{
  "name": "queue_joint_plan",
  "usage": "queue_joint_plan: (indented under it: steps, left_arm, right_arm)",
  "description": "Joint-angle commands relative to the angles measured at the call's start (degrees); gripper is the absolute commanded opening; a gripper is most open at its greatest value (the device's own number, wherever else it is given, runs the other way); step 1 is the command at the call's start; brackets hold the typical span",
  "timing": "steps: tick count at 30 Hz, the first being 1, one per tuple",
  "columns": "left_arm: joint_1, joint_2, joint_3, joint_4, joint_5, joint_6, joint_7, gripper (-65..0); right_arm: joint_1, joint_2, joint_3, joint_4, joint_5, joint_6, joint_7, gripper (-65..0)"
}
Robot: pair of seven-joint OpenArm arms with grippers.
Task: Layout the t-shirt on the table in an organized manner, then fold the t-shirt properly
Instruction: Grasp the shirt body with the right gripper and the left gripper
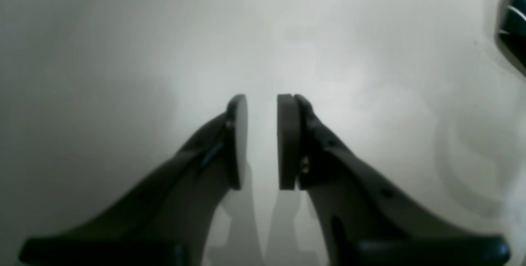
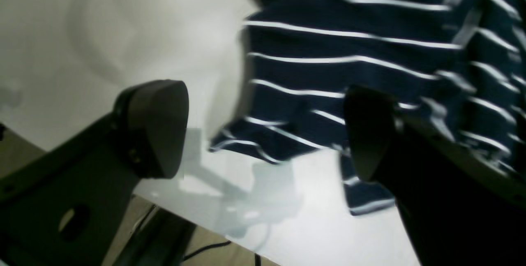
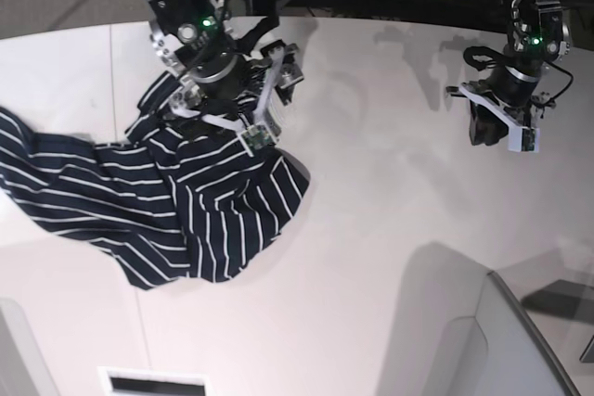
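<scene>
- T-shirt (image 3: 158,201) was seen bunched and rumpled on the tabletop (image 3: 390,220), on the base view's left side, w/ folds piled toward its middle; not laid flat.
- Part of the cloth was spread out to the view's left edge; a rounded flap was seen pointing toward the tabletop's centre.
- Right end effector (image 3: 269,90) was positioned at the shirt's far edge, just above the cloth.
- In the right wrist view the right end effector (image 2: 267,130) was seen released: pads (image 2: 158,128) spread wide, nothing between them but bare tabletop and a striped hem below.
- One pad was over white surface near the tabletop's edge, the other over the striped cloth; contact w/ the cloth couldn't be told.
- Left end effector (image 3: 497,127) was held well apart from the shirt, over bare tabletop on the base view's right.
- In the left wrist view the left end effector (image 1: 262,140) was seen w/ a narrow gap between its pads, nothing gripped; only white surface beneath.
- A sliver of the shirt (image 1: 513,19) was caught at that view's upper right corner.
</scene>
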Motion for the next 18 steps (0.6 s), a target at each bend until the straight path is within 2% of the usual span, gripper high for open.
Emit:
queue_joint_plan:
  steps: [1, 9, 11, 12, 13, 17, 18]
  left_arm:
    - [-0.02, -0.96, -0.75, 0.94, -0.24, 0.65, -1.16, -52.2]
    - [-0.11, -0.87, -0.67, 0.94, -0.24, 0.57, -1.16, -52.2]
    - [-0.20, -0.87, -0.49, 0.94, -0.24, 0.57, -1.16, -52.2]
    - [-0.28, -0.87, -0.49, 0.94, -0.24, 0.57, -1.16, -52.2]
    - [-0.28, -0.87, -0.40, 0.94, -0.24, 0.57, -1.16, -52.2]
    - [-0.37, -0.87, -0.58, 0.94, -0.24, 0.57, -1.16, -52.2]
    - [-0.37, -0.87, -0.49, 0.94, -0.24, 0.57, -1.16, -52.2]
  right_arm:
    - [0.54, -0.61, 0.00, 0.07, -0.19, -0.10, 1.34, -10.8]
    - [2.04, -1.93, 0.17, -8.02, -0.19, -0.19, 1.52, -11.6]
    - [2.92, -1.93, 0.17, -10.13, -0.19, -0.19, 2.92, -14.7]
    - [2.92, -1.93, 0.26, -10.57, -0.19, -0.19, 3.71, -18.8]
    - [2.74, -1.93, 0.96, -10.66, -0.19, -0.19, 4.15, -25.7]
    - [2.65, -1.93, 5.36, -10.57, -0.19, -0.19, 4.24, -63.0]
    - [2.56, -1.84, 6.77, -10.04, -0.19, -0.19, 4.24, -65.0]
